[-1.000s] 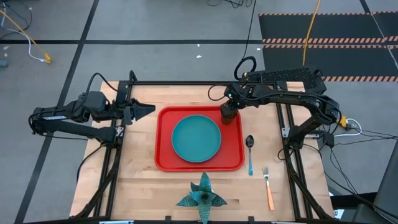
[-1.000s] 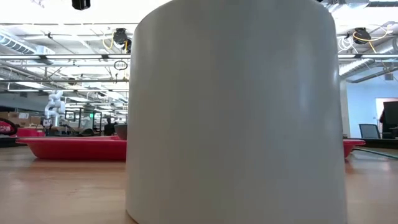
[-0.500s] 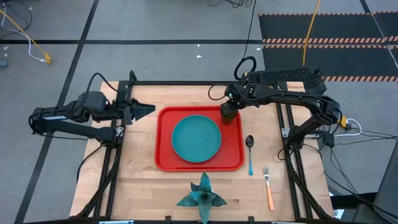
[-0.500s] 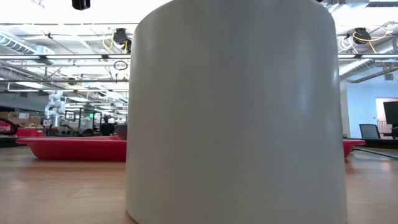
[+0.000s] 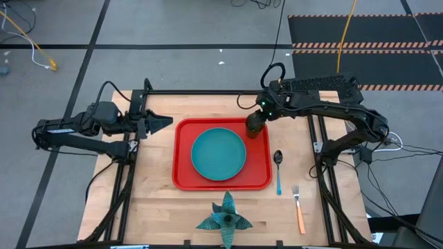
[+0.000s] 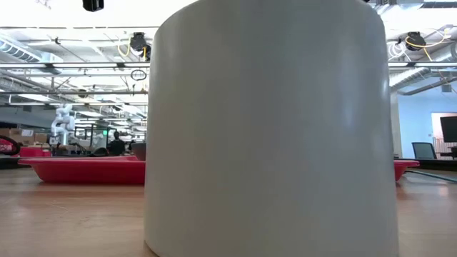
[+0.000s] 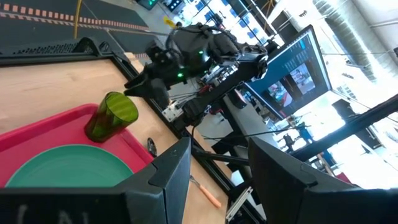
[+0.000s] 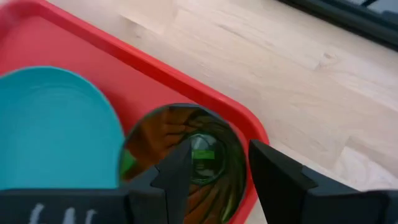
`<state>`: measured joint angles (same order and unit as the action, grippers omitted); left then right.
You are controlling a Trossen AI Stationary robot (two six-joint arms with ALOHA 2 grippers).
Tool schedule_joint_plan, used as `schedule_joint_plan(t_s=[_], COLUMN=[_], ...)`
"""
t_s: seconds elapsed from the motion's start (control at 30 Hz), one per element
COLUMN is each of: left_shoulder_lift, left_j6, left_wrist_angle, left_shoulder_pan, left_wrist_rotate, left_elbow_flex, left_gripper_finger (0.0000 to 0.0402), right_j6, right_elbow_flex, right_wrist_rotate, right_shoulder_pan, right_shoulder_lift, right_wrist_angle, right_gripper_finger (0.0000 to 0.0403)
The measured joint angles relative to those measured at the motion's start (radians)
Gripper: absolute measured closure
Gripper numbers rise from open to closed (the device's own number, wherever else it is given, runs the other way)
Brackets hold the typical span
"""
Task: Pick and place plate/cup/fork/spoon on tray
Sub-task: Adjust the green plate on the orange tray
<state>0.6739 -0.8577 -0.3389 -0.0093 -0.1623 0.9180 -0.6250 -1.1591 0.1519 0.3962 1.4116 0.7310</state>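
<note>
The red tray point(image 5: 181, 181) lies mid-table with the teal plate point(image 5: 218, 153) flat on it. The olive-green cup point(image 5: 255, 125) stands upright on its base in the tray's far right corner point(image 8: 249, 130), beside the plate. My right gripper point(image 8: 214, 155) hovers open just above and behind the cup point(image 7: 112, 116), touching nothing. The blue-handled spoon point(image 5: 278, 169) and the orange-handled fork point(image 5: 298, 207) lie on the wood to the right of the tray. My left gripper point(image 7: 217, 180) waits open at the table's left side, pointing level toward the tray.
A teal star-shaped spiky object point(image 5: 224, 218) sits at the near edge, in front of the tray. A large white cylinder point(image 6: 271, 128) fills most of the low view, with the tray's rim point(image 6: 86, 171) showing behind it. Bare wood lies left of the tray.
My right gripper has risen a little, still open. The cup has stayed upright in the tray's corner.
</note>
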Motion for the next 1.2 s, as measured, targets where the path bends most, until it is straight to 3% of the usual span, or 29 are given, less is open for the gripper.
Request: schedule_joint_plan(t_s=[0.4, 0.83, 1.2], left_shoulder_lift=[0.000, 0.000, 0.000], left_j6=[-0.002, -0.035, -0.038], left_wrist_angle=[0.000, 0.000, 0.001], left_shoulder_pan=[0.000, 0.000, 0.000], left_wrist_rotate=[0.000, 0.000, -0.015], left_elbow_flex=[0.000, 0.000, 0.000], left_gripper_finger=[0.0238, 0.0238, 0.0238], right_j6=[0.031, -0.184, -0.233], right_elbow_flex=[0.000, 0.000, 0.000], right_wrist_rotate=[-0.017, -0.187, -0.210], right_shoulder_pan=[-0.093, -0.082, -0.167], right_shoulder_lift=[-0.133, -0.202, -0.239], right_wrist_angle=[-0.038, -0.366, -0.398], right_gripper_finger=[0.0250, 0.0250, 0.0250])
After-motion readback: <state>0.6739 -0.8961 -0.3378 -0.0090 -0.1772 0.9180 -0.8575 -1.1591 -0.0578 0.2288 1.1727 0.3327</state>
